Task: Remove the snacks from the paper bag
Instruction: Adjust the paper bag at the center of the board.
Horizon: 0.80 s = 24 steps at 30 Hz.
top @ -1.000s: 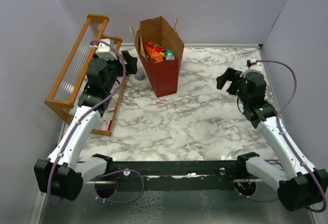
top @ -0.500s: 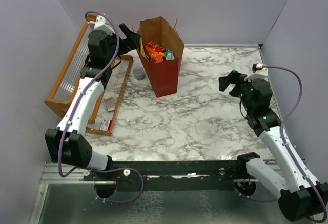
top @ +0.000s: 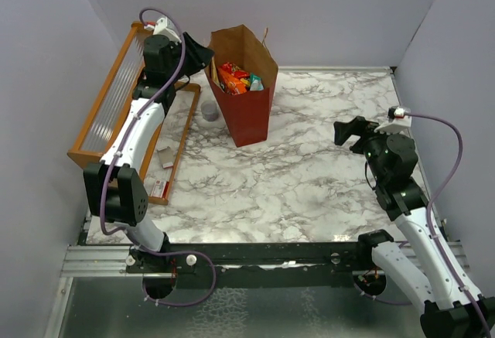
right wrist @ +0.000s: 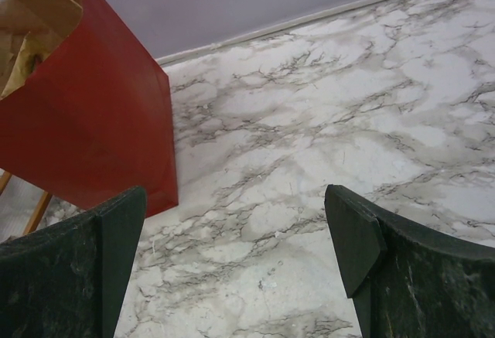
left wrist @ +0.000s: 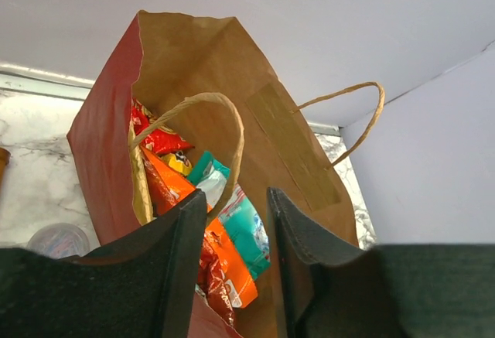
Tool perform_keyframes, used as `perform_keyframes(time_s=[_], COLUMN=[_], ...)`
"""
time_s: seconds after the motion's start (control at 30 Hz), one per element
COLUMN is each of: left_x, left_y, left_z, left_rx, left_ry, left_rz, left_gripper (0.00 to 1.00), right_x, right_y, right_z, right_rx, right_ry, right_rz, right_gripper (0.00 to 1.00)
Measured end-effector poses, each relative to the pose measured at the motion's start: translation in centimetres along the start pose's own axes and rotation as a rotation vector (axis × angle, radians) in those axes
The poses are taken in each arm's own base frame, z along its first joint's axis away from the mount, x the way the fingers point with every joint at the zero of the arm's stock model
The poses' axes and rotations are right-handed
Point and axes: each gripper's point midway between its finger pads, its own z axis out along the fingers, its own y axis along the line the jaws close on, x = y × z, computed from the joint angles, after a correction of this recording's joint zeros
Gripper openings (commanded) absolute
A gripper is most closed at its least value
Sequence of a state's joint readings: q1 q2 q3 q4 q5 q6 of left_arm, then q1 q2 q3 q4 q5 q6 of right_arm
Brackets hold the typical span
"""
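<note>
Now paper bag (top: 249, 114) stands upright at back left-centre of marble table (top: 309, 175), snacks (top: 236, 79) inside: teal packet (left wrist: 244, 222), orange packet (left wrist: 166, 183). Left gripper (left wrist: 236, 196) sits at bag's left rim, jaws part-narrowed, gap showing, near twine handle (left wrist: 232, 121) between them; pinch unclear. Right gripper (right wrist: 236, 191) hovers well right of bag, jaws spread wide, nothing held.

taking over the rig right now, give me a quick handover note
The left gripper is part open over the mouth of the paper bag, with nothing visibly gripped.
The right gripper is wide open and empty, above the table to the right of the bag.
The snacks are all inside the upright bag.
Done: nothing is out yet.
Left to do: lift every packet out.
</note>
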<state>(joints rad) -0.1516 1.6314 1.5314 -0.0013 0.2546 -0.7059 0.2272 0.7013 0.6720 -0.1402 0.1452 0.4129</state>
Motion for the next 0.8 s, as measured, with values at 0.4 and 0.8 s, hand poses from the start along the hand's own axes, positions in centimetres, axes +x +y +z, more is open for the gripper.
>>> perform_keyframes(time_s=[0.4,0.8], left_x=[-0.3,-0.5], left_y=[1.4,1.6], left_z=[2.0,4.4], left_rx=[0.007,0.048], left_ry=[0.016,0.049], left_rz=[-0.037,-0.070], left_gripper=[0.37,0.08], right_x=[0.2,1.1], right_y=[0.0,1.3], right_z=[0.3,1.1], right_rx=[0.000,-0.076], right_ry=[0.001,0.043], right_rz=[0.000,-0.013], right_gripper=[0.99,0.99])
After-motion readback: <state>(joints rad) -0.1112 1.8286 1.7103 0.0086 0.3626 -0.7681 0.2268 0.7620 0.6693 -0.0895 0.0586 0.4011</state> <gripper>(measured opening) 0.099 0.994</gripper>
